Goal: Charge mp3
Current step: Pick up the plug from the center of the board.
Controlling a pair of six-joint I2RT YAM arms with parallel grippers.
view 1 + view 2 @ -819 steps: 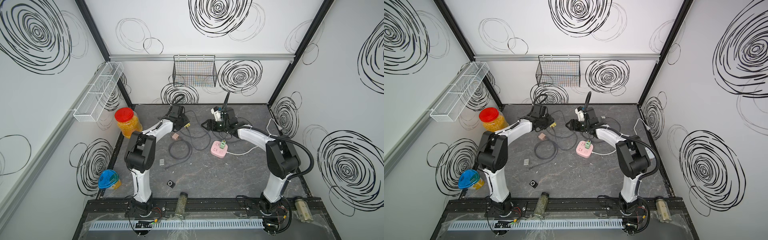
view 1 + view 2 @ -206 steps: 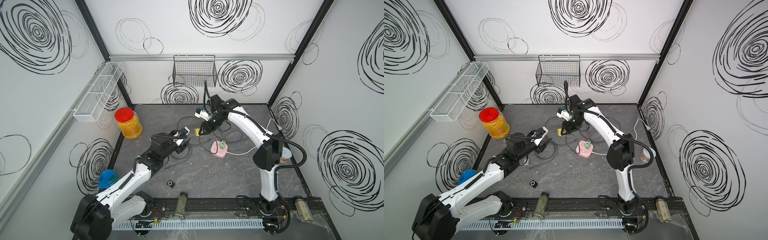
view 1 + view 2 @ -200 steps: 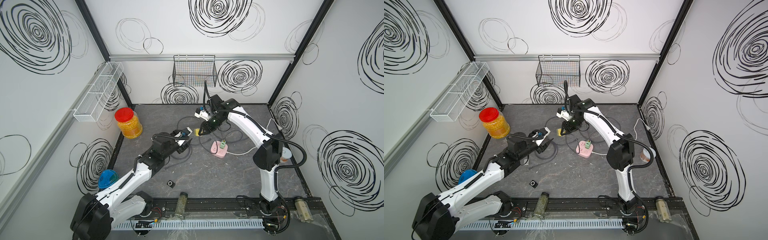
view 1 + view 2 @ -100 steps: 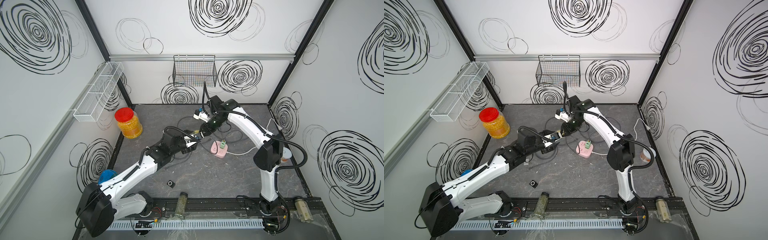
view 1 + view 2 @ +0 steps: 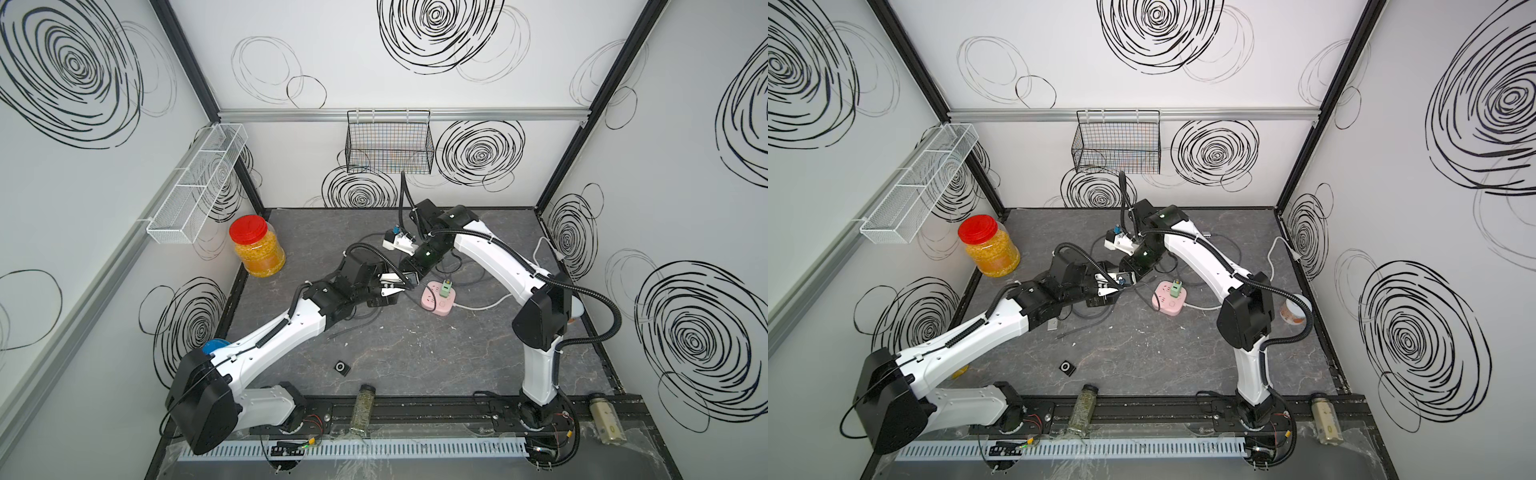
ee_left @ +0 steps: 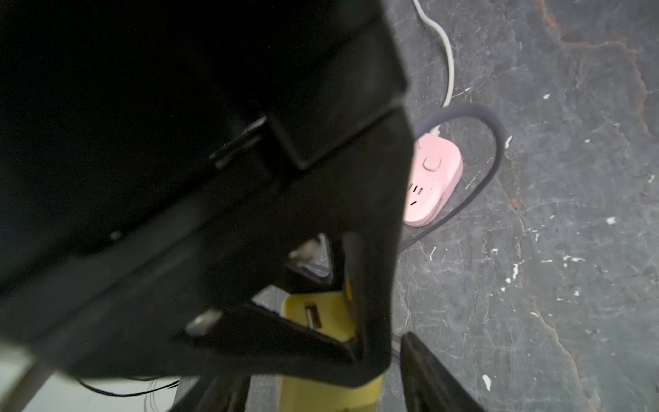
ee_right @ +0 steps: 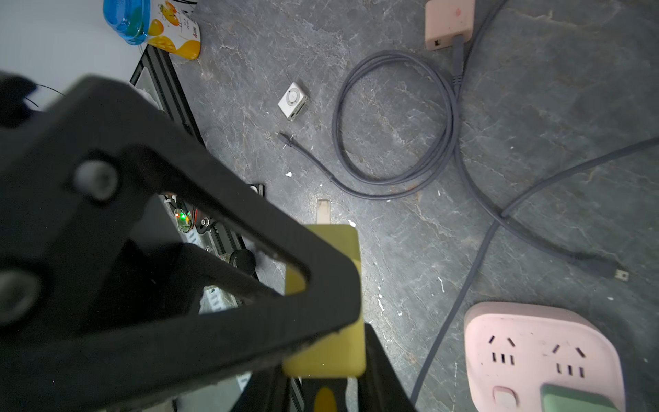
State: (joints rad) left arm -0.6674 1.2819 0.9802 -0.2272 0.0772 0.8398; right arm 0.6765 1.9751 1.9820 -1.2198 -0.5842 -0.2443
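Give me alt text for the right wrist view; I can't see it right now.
The right claw, close up, is shut on a yellow charger block above a grey marbled table. Beyond it lie a small silver mp3 player, a coiled grey cable plugged into a pink adapter, and a pink power strip with a green plug in it.

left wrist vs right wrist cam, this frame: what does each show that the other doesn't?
Only left wrist: the USB-port face of the yellow charger block, and the white cord leaving the pink power strip.
Only right wrist: the small silver square mp3 player, the coil of grey cable, a pink adapter, a green plug in the strip and a blue-lidded cup.
Both: the yellow block held in the right gripper, the strip, some grey cable and the dark stone tabletop.
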